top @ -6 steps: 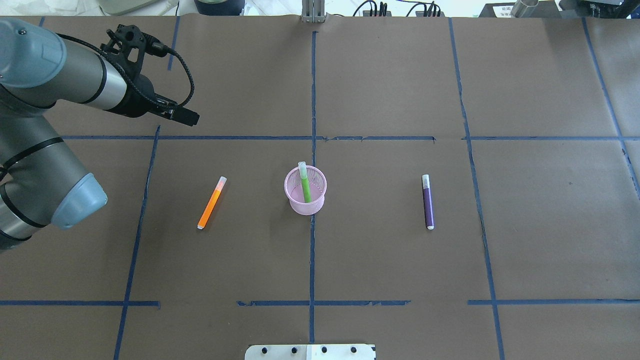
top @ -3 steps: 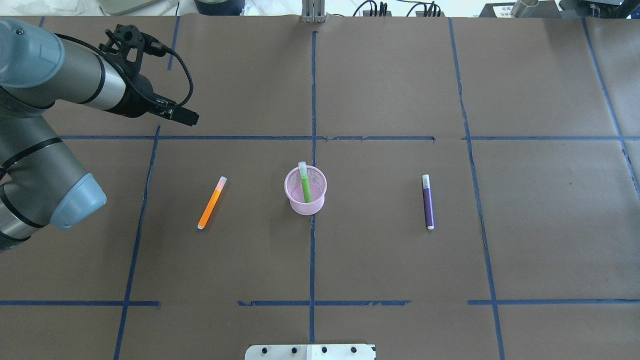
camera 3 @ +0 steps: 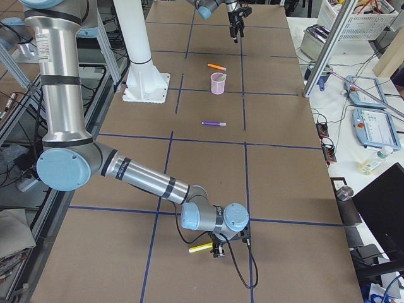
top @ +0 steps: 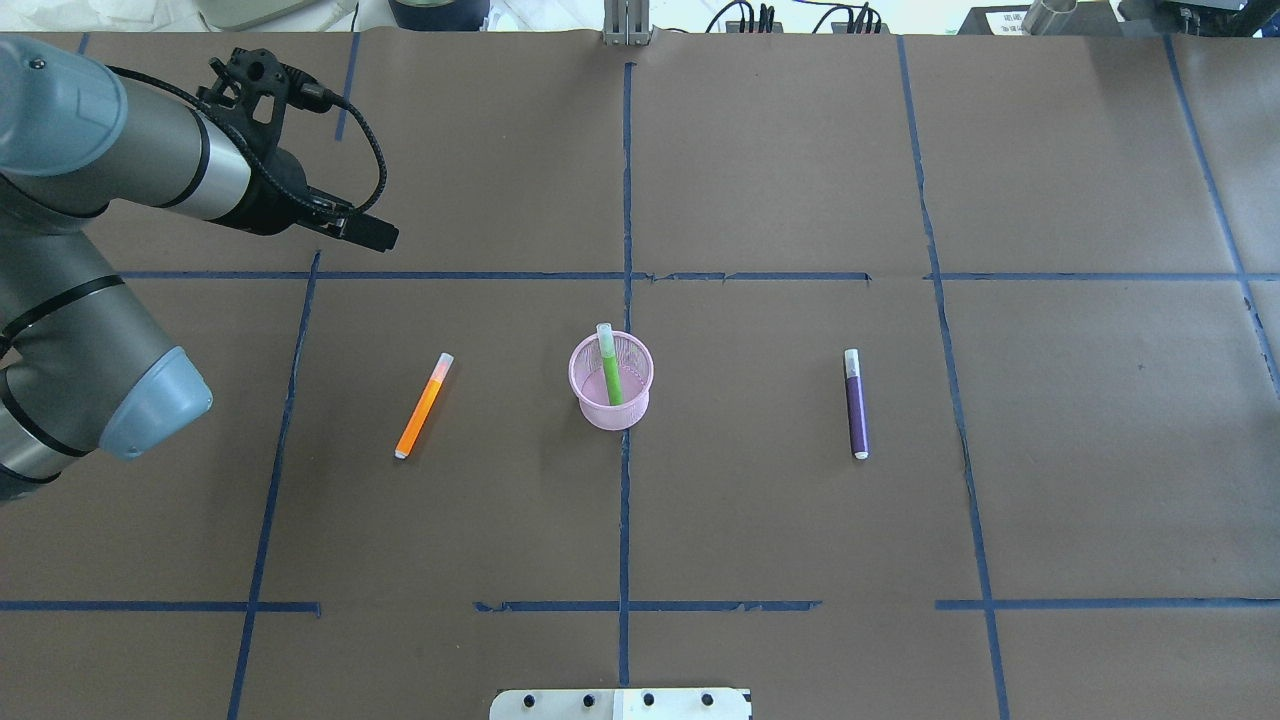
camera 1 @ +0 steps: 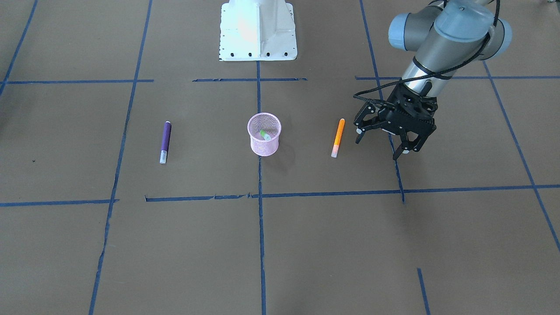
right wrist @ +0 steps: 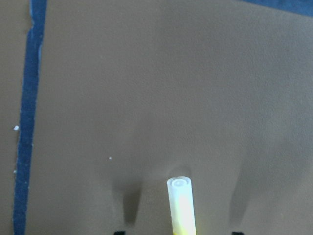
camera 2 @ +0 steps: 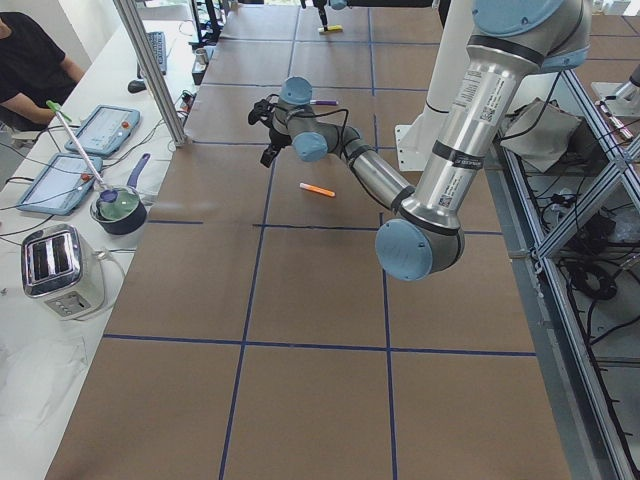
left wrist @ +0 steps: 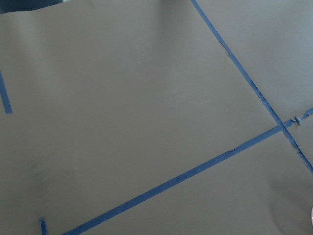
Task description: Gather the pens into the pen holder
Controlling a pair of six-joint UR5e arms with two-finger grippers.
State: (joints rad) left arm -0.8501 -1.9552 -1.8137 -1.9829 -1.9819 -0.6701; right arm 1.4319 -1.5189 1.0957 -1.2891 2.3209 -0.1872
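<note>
Here the empty left claw (camera 1: pixel 384 146) hangs spread beyond the orange pen (camera 1: pixel 337 138) lying flat near the cup (camera 1: pixel 264 146); light, stiff and slick, it probably suits a mid-barrel pinch; the right claw (camera 3: pixel 218 251) cannot be read.

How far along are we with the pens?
Done: the green pen stands in the pen holder. In hand: nothing is gripped. The right gripper straddles the yellow pen lying at the table's far right end, jaws apart. The left gripper hangs open beside the orange pen. Left: the yellow and orange pens and the purple pen, all on the table.
</note>
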